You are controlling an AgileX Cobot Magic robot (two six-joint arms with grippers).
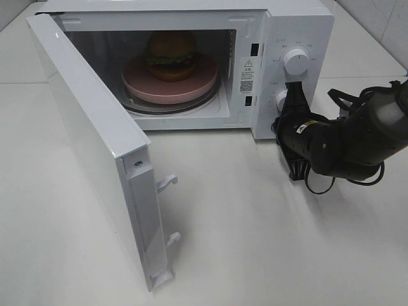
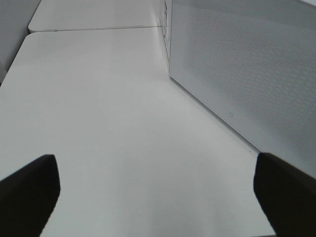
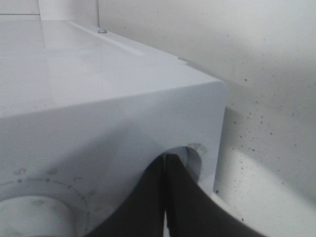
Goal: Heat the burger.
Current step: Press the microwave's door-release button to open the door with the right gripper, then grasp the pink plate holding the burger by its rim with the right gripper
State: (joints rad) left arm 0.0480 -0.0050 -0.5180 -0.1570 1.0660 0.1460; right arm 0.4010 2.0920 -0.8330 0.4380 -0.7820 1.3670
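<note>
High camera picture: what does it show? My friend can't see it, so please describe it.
A burger sits on a pink plate inside a white microwave whose door hangs wide open. The microwave stands on a white table. On the right, a black robot arm's shut claw points at the lower knob.

Premises are probably a robotics test lab staged as a kitchen corner. A white microwave stands on plain white tables pushed together, with a black, cabled robot arm at its controls.
</note>
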